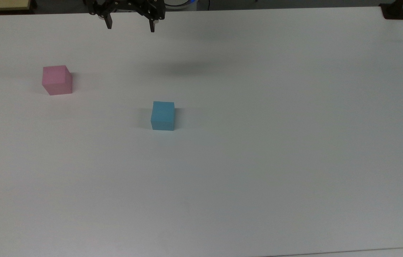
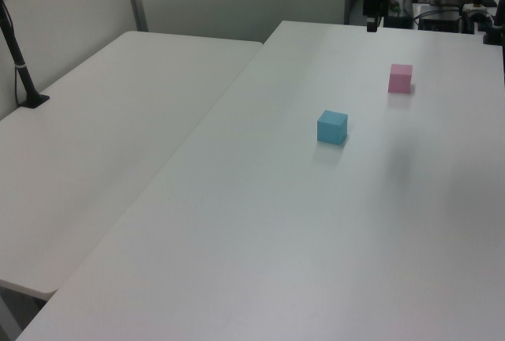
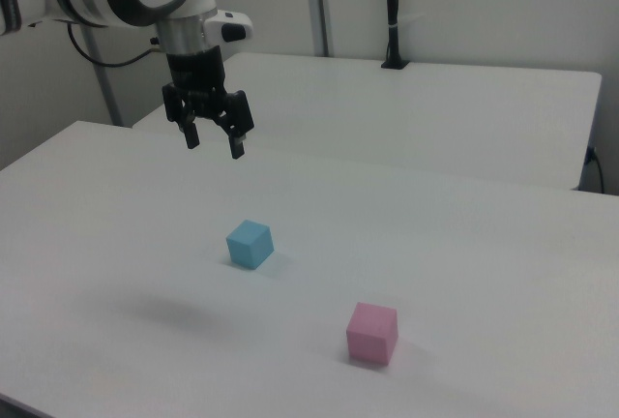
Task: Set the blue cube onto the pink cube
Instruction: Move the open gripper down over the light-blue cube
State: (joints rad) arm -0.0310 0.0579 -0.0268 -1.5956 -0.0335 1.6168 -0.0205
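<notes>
My claw [image 3: 214, 141] spread wide, up in the air, blue cube [image 3: 250, 244] and pink cube [image 3: 372, 334] apart on the white surface [image 3: 464, 244]

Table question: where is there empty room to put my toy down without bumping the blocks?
The table is mostly bare. The biggest free patch in the top view is everything on the top view's right of the blue cube, and the whole near strip below both cubes. Tightest is between it and the pink cube, under the open hand.
</notes>
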